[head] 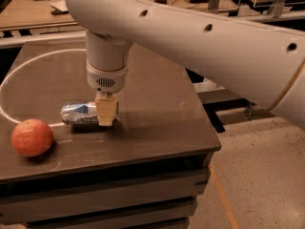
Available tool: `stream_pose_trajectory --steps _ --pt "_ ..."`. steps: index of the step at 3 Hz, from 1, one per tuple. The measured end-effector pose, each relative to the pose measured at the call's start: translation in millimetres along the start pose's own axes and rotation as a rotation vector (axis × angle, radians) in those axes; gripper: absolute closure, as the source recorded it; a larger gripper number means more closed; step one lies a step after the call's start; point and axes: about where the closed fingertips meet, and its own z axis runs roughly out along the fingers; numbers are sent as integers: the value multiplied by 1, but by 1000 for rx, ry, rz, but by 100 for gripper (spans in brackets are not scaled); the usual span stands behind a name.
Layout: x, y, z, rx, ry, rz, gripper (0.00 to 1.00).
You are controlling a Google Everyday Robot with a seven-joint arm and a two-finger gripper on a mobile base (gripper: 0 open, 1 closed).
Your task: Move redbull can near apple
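On the dark table (157, 94), toward its front edge, we see the redbull can (76, 113) lying on its side, long axis approx left-right across the pic. The gripper (107, 114) comes straight down from above onto the can's right end. One tan finger (106, 109) covers that end on our side, and we read the gripper as opening to release the can. We can't tell whether the can rests on the table or sits just above it; a shadow lies directly under it.

The apple (32, 137) sits at the table's front-left, below and left of the can. It's near the can but not touching, w/ a strip of bare table between them. A thin white ring (14, 75) is marked on the table top; its arc runs past the can's left end and twd the apple.

The white arm (200, 37), dotted w/ small dark holes, sweeps in from the right and fills the top of the pic. It ends in a round wrist (106, 75) w/ a vent grille, right above the gripper.

Bkgd: wooden desks (38, 15) w/ papers and misc items we can't make out. At right, speckled floor (262, 175) w/ an orange line.
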Motion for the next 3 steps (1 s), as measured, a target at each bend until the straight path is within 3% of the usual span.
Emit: stream_pose_trajectory --steps 1,2,3 --pt "-5 3 9 -33 5 -9 39" --pt "-11 7 5 -66 -18 -15 8" --pt "-12 9 -1 -81 -39 -14 0"
